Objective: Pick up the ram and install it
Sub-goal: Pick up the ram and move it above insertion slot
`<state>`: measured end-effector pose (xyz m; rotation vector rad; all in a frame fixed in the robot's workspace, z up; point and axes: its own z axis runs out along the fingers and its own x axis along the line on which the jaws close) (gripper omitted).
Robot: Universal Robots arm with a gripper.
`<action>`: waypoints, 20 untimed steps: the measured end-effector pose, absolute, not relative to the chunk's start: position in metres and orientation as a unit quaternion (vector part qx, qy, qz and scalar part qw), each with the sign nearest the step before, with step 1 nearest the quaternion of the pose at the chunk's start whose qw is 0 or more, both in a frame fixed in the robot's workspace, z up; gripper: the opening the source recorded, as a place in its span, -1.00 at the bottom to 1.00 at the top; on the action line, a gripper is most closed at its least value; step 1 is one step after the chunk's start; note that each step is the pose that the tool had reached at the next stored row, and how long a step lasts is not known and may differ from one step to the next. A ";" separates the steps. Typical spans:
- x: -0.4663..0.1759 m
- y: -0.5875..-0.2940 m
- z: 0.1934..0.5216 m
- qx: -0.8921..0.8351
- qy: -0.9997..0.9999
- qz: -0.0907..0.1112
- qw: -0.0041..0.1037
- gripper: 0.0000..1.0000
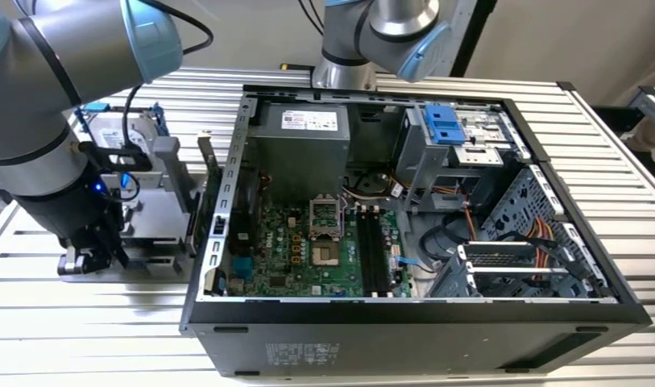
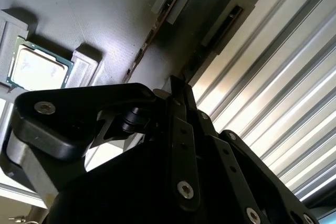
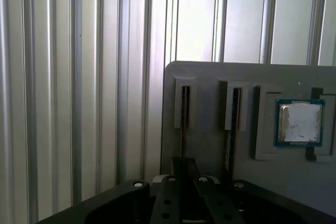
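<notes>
Ram [image 3: 184,107] edge-on, partly behind tool [image 3: 185,167]

**The ram, standing on edge in its holder.**
In both wrist views the ram [image 3: 184,129] [image 2: 152,32] is seen edge-on as a long, thin, dark strip. It stands upright on its long edge in a narrow slot of the gray holder [image 3: 210,72] [image 2: 79,14], the slot nearest the holder's outer edge. One end sits in a pale bracket; the other is hidden, and its chips and colour cannot be made out.
</notes>
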<state>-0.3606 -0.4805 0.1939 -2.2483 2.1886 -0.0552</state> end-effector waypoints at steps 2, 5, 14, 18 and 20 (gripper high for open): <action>-0.361 -0.480 0.194 -0.716 0.697 -0.018 0.002 -1.00; -0.361 -0.480 0.194 -0.716 0.697 -0.018 0.002 -1.00; -0.361 -0.480 0.197 -0.716 0.697 -0.018 0.002 -1.00; -0.361 -0.480 0.203 -0.716 0.697 -0.018 0.002 -1.00; -0.361 -0.480 0.207 -0.716 0.697 -0.018 0.002 -1.00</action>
